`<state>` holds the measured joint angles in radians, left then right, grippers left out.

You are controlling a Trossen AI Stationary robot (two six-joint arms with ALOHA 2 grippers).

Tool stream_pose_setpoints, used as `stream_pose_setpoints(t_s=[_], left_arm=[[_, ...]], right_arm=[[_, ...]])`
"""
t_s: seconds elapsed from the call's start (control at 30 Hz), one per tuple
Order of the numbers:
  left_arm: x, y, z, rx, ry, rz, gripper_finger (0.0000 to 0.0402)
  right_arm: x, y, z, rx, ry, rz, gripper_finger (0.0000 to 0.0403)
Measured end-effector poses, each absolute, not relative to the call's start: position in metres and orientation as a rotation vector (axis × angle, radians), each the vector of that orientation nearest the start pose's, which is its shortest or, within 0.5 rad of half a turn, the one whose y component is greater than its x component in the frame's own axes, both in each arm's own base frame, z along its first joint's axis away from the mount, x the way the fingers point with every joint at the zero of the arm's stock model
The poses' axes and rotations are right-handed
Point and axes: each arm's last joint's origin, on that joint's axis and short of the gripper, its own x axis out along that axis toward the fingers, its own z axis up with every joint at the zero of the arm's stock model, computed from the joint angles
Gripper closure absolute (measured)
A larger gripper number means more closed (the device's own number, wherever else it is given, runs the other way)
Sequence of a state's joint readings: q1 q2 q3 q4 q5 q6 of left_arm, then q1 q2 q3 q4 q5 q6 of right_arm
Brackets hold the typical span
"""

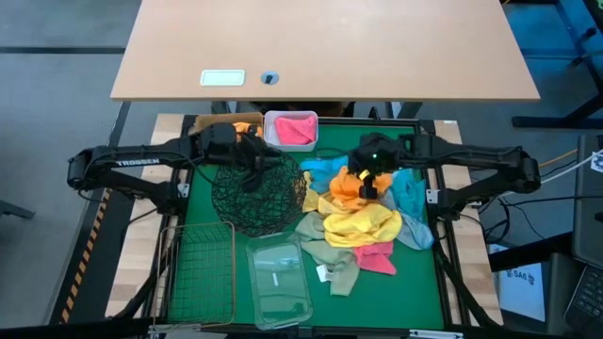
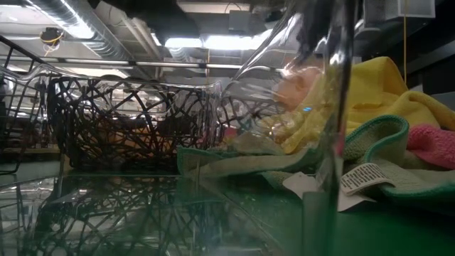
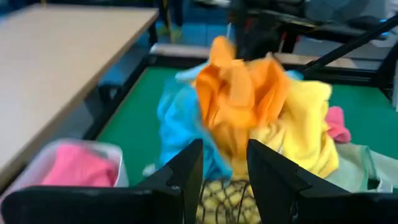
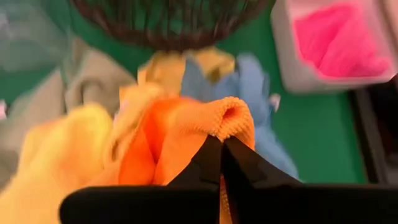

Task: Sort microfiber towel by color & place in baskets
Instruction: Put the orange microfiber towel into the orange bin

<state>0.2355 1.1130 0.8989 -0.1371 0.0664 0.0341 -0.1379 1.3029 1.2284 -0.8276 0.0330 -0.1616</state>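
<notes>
right gripper point(image 4: 221, 144): I have it pinched tight on a fold of the orange towel point(image 1: 350, 186), on top of the towel pile point(image 1: 363, 226), right of table centre.
orange towel: bunched, fold standing up between my right fingers; the rest drapes onto the yellow towel point(image 1: 366, 224) just nearside of it. No clear long axis, it's a crumple.
left gripper point(image 3: 224, 163): fingers part-way apart, holding nothing, over the far rim of the black mesh bowl point(image 1: 256, 193), left of the pile.
key relation: orange towel is under the right gripper, well right of the left one. Right arm is the one on it; left wrist view looks across at the orange bunch from the left.
where it goes (my guess): an orange scrap shows in the tan box point(image 1: 231, 125) at the far edge, left of the white tub point(image 1: 290, 130). That puts the target far and left of my grip, across the white tub.
white tub: holds a pink towel point(image 1: 295, 129) already, so not for orange.
other baskets: wire basket point(image 1: 200, 268) near left, clear tub point(image 1: 279, 281) near centre, both seem unfilled.
rest of pile: blue towels point(image 1: 411, 198) right and far side, olive towels point(image 1: 325, 250) near, pink one point(image 1: 379, 259) at the near edge.
risk: the yellow towel lies touching under the orange; a lift may drag it along. Can't tell from here if only orange is in the pinch.
reach: tan box sits closer to the left arm; I'd judge a long cross-reach for the right.
</notes>
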Motion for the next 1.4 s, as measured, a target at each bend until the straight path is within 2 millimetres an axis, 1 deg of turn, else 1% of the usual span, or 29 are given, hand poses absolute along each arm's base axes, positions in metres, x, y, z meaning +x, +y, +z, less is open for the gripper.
stream_pose_setpoints(t_s=[0.1,0.2,0.37,0.47,0.53,0.63,0.77,1.0,1.17,1.27,1.4], left_arm=[[0.243,0.050,0.319,0.021,0.298,0.134,0.0283],[0.245,0.046,0.323,0.031,0.247,0.117,0.0273],[0.253,0.042,0.326,0.043,0.187,0.099,0.0234],[0.263,0.044,0.324,0.048,0.145,0.101,0.0207],[0.271,0.046,0.321,0.051,0.118,0.109,0.0191],[0.283,0.048,0.316,0.056,0.082,0.110,0.0174],[0.299,0.051,0.304,0.058,0.061,0.111,0.0164],[0.324,0.053,0.284,0.061,0.013,0.107,0.0166],[0.336,0.048,0.277,0.071,-0.062,0.062,0.0165],[0.340,0.046,0.274,0.073,-0.084,0.056,0.0173],[0.341,0.046,0.274,0.074,-0.103,0.055,0.0209]], right_arm=[[0.259,-0.037,0.343,-0.109,0.836,-0.094,0.0397],[0.260,-0.037,0.360,-0.113,0.776,-0.100,0.0399],[0.261,-0.037,0.385,-0.119,0.674,-0.105,0.0399],[0.263,-0.036,0.398,-0.110,0.583,-0.061,0.0401],[0.265,-0.035,0.403,-0.104,0.533,-0.031,0.0400],[0.268,-0.034,0.407,-0.102,0.479,0.004,0.0401],[0.269,-0.034,0.411,-0.104,0.434,0.014,0.0401],[0.272,-0.034,0.416,-0.112,0.382,0.010,0.0401],[0.274,-0.035,0.416,-0.114,0.370,0.008,0.0401],[0.274,-0.035,0.416,-0.114,0.370,0.008,0.0400],[0.274,-0.035,0.416,-0.114,0.370,0.007,0.0395]])
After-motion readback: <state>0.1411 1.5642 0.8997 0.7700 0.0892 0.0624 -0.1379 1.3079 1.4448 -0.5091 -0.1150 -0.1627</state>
